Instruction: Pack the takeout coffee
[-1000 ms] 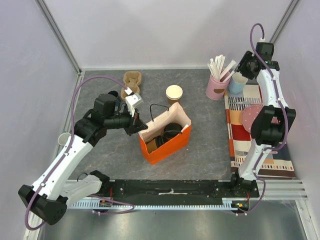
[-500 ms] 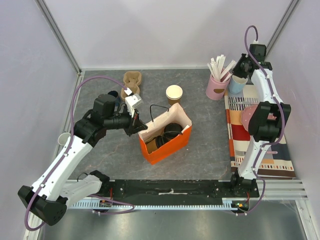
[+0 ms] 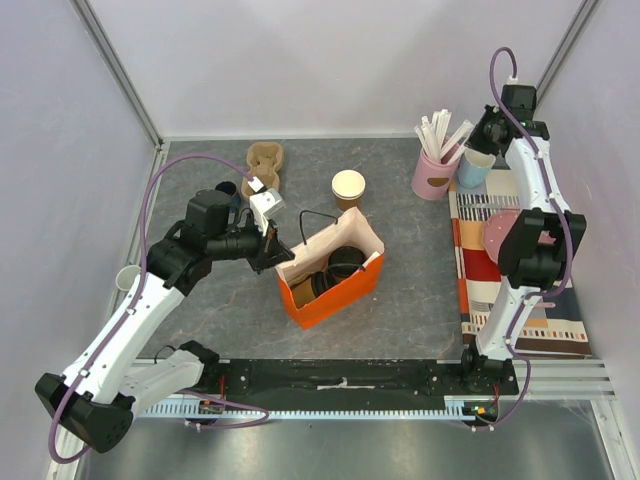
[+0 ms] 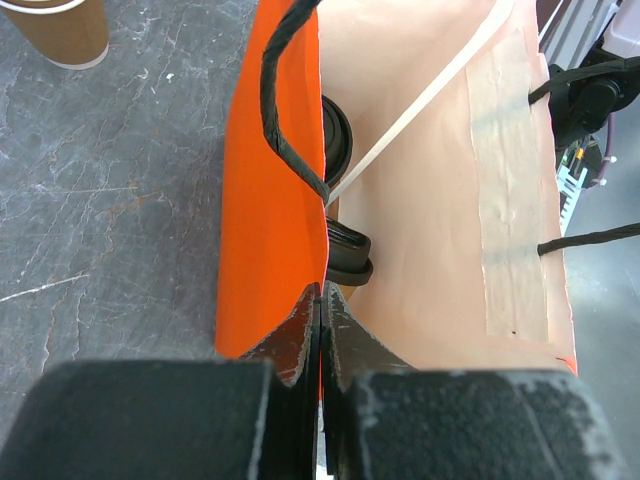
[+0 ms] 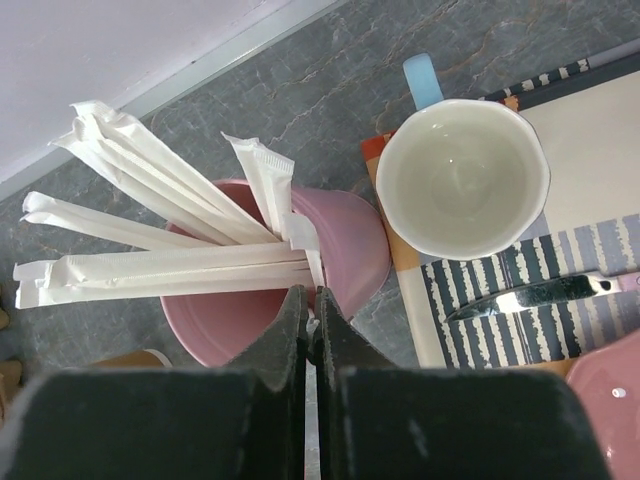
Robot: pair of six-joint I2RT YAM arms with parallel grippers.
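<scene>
Under my left fingers [image 4: 296, 345] lies a dark grey, stone-veined tabletop [image 3: 420, 290]. The same surface runs past my right fingers [image 5: 288, 330] to a pale strip where the back wall [image 3: 330, 70] meets it. Plain lilac-white walls close in behind and on both sides, metal posts [image 3: 115, 65] slant up at the back corners, and the light is soft and even.
</scene>
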